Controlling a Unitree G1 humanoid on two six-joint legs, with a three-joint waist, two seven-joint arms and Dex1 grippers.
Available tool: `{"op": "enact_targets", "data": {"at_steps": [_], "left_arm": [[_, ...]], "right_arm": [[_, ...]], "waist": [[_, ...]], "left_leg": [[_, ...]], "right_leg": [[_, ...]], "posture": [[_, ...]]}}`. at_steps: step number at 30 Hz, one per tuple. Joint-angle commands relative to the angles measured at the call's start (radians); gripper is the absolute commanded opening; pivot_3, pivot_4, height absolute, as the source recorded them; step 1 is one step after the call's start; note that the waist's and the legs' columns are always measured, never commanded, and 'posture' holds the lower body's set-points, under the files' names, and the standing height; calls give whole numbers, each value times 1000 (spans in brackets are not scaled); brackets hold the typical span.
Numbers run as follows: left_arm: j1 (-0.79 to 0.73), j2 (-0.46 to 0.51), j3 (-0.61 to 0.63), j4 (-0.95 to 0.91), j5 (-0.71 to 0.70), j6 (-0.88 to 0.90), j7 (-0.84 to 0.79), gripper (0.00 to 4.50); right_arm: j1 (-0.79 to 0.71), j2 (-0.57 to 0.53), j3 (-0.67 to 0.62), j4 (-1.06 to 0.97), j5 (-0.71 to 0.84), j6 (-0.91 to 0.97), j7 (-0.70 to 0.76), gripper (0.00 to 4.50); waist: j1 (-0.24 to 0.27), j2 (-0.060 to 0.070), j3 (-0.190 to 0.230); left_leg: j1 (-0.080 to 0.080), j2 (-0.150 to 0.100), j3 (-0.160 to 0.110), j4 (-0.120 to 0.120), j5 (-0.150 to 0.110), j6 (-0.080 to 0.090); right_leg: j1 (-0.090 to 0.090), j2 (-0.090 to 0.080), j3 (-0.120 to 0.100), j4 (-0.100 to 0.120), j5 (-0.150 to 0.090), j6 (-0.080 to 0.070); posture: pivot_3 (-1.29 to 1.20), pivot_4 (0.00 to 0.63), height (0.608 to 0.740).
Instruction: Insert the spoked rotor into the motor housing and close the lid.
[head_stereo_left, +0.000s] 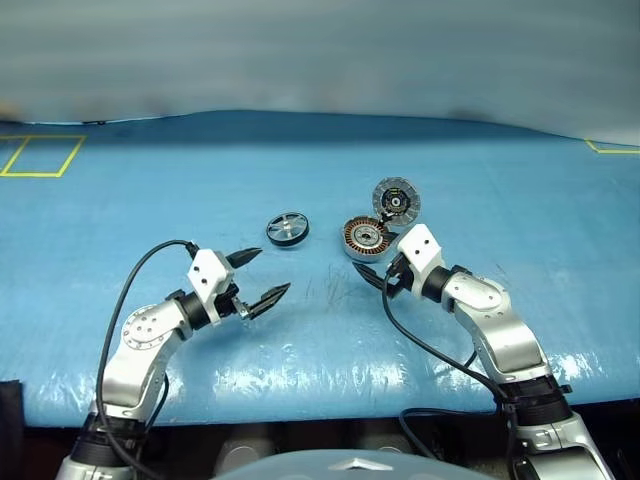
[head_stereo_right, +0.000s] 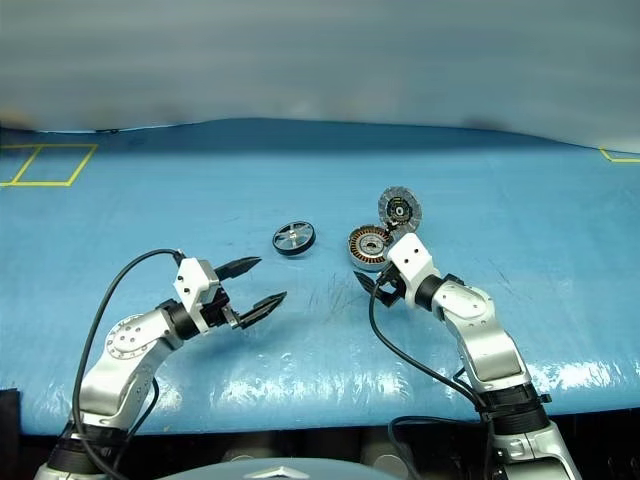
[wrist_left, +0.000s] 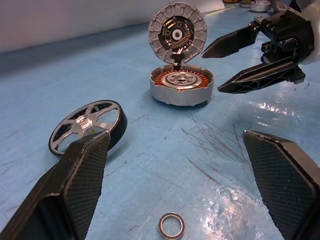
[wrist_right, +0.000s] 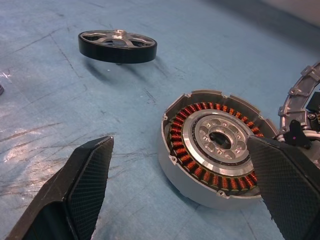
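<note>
- Head views: on the blue worktop (head_stereo_left: 480, 330) the spoked rotor (head_stereo_left: 287, 229) lies flat, apart from the motor housing (head_stereo_left: 364, 239). The lid (head_stereo_left: 396, 198) stands upright at the housing's far edge, its segmented face toward the robot.
- Left gripper (head_stereo_left: 262, 277) hovers near the rotor, fingers spread wide, empty.
- Right gripper (head_stereo_right: 376, 284) sits just beside the housing.
- Left wrist view: a small metal ring (wrist_left: 171, 225) lies between the fingers; no readable writing on the lid.
- Right wrist view: fingers wide apart, holding nothing, the housing's copper windings between them.
</note>
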Motion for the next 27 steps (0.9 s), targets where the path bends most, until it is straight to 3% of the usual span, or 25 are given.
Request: {"op": "enact_targets", "data": {"at_steps": [1, 27], "left_arm": [[1, -6, -3, -38, 2, -22, 4, 4500], [19, 4, 0, -44, 6, -18, 16, 4500]], "right_arm": [[-15, 6, -16, -20, 3, -7, -11, 4467], [-18, 17, 9, -23, -29, -15, -29, 4467]], "waist": [[0, 0, 0], [0, 0, 0]], "left_leg": [[0, 0, 0, 0, 0, 0], [0, 0, 0, 0, 0, 0]], "right_leg": [[0, 0, 0, 0, 0, 0], [0, 0, 0, 0, 0, 0]], "posture": [[0, 150, 740], [0, 150, 740]]}}
